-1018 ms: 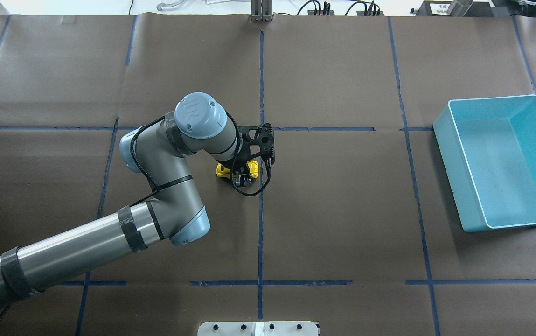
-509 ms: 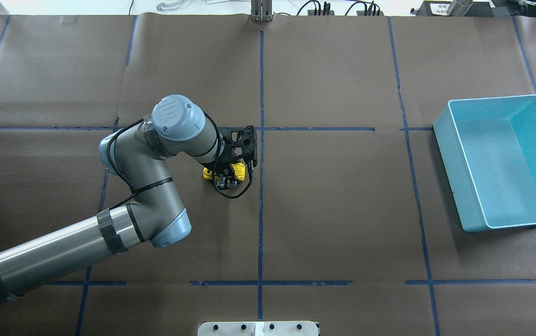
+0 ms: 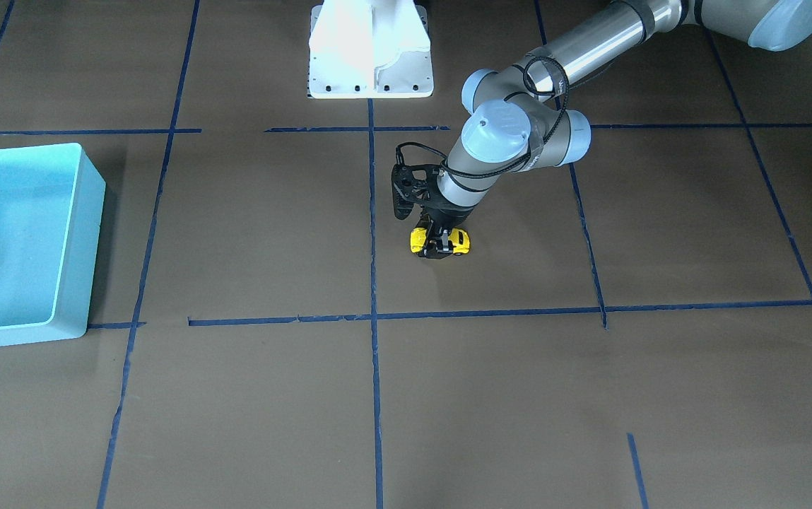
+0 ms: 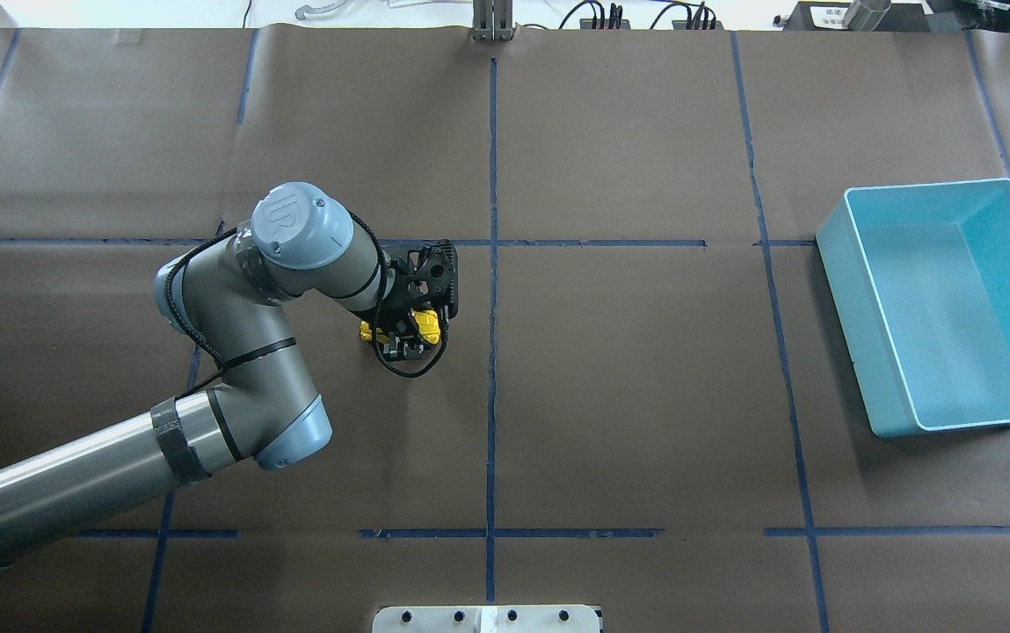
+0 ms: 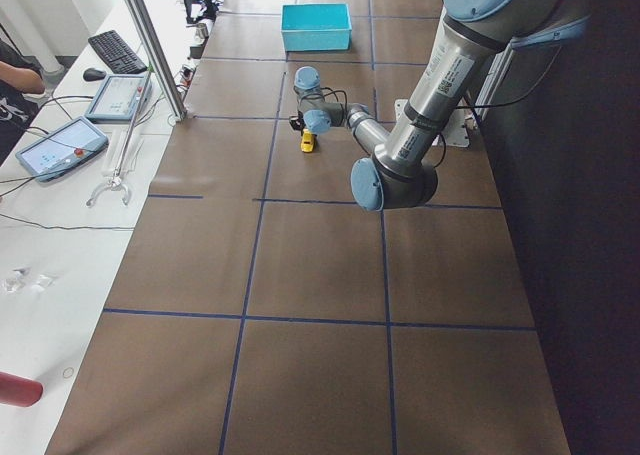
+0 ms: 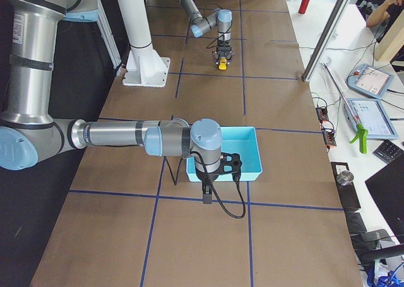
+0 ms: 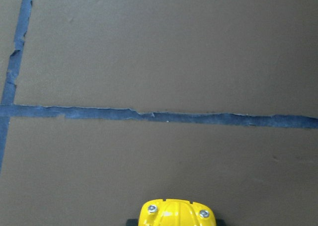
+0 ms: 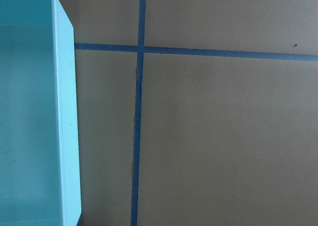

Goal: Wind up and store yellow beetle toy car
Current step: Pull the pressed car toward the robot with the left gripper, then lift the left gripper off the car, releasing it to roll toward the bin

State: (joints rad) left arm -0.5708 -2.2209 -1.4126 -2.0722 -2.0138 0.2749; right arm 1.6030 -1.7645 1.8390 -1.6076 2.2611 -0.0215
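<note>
The yellow beetle toy car [image 4: 424, 326] sits low on the brown paper left of the table's centre line. My left gripper [image 4: 401, 338] points straight down and is shut on the car's middle, so yellow shows on both sides of the fingers. The same grip shows in the front view, with the car [image 3: 459, 242] in the gripper [image 3: 439, 244]. The left wrist view shows only the car's yellow end [image 7: 175, 213] at the bottom edge. My right gripper [image 6: 206, 195] hangs beside the blue bin [image 6: 252, 154]. I cannot tell if it is open or shut.
The blue bin [image 4: 847, 325] stands empty at the table's right side, far from the car. It fills the left edge of the right wrist view [image 8: 67, 136]. Blue tape lines [image 4: 492, 396] cross the paper. The white robot base [image 3: 370, 53] is at the table's near edge.
My left arm has slid steadily to the left in the overhead view, taking the gripped car from near the centre tape line further left. The bin has not moved.
</note>
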